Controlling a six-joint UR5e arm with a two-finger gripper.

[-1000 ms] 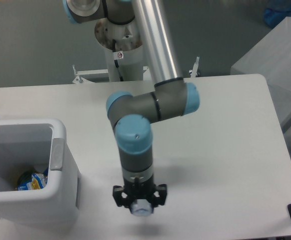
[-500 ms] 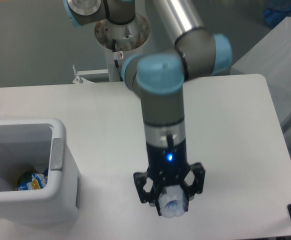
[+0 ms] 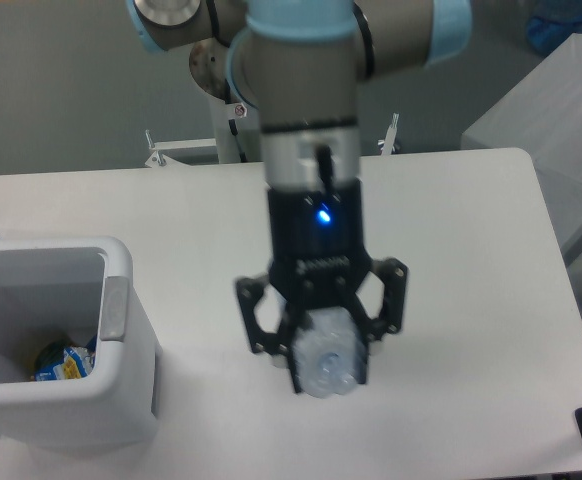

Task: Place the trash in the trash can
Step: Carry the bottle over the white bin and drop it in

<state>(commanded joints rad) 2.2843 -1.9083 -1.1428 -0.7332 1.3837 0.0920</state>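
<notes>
Gripping a clear, seemingly crushed bottle (image 3: 327, 362), the tool (image 3: 323, 350) hangs.

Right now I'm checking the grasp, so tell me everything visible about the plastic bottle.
The plastic bottle is clear, crumpled and looks like thin plastic, pale and shiny. It sits between the black fingers of the pincer, which is closed on it and seems to hold it above the white table, right of the trash can. Its cap is not clearly visible, and only the pincer touches it.
</notes>
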